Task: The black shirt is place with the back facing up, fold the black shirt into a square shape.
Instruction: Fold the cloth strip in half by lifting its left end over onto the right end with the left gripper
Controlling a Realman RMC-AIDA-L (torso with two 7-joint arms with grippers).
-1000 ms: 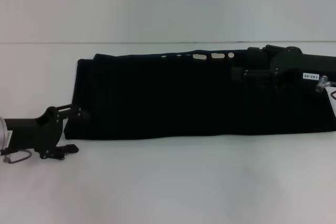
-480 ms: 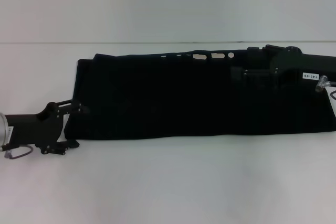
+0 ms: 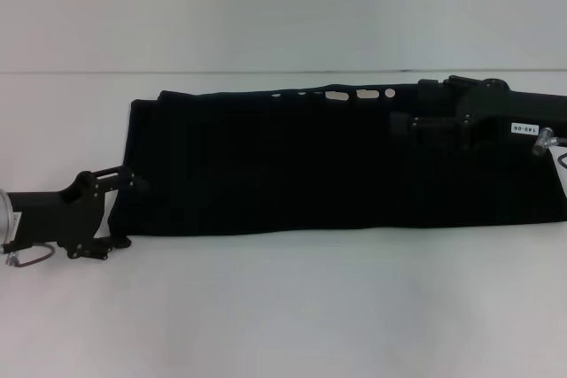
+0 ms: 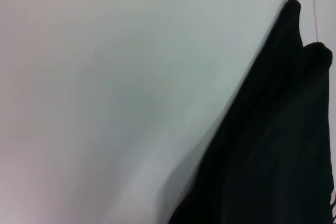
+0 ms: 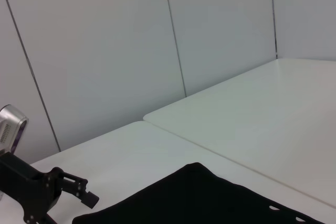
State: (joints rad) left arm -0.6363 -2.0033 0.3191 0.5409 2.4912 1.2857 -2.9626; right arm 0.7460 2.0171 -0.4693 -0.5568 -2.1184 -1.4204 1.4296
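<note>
We see the black shirt (image 3: 337,161) lying on the white table (image 3: 283,307), folded into a long band running left-right across the middle, w/ small white bits showing along its far edge. Our left claw (image 3: 126,210) sits at the shirt's near-left corner, fingers apart: one finger (image 3: 120,179) over the cloth edge, the other low by the table just beside the hem. Our right claw (image 3: 416,121) rests over the shirt's far-right part, arm coming in from the right; black on black, so we can't tell if it's apart or together. Left wrist cam shows the shirt's edge on bare table.
</note>
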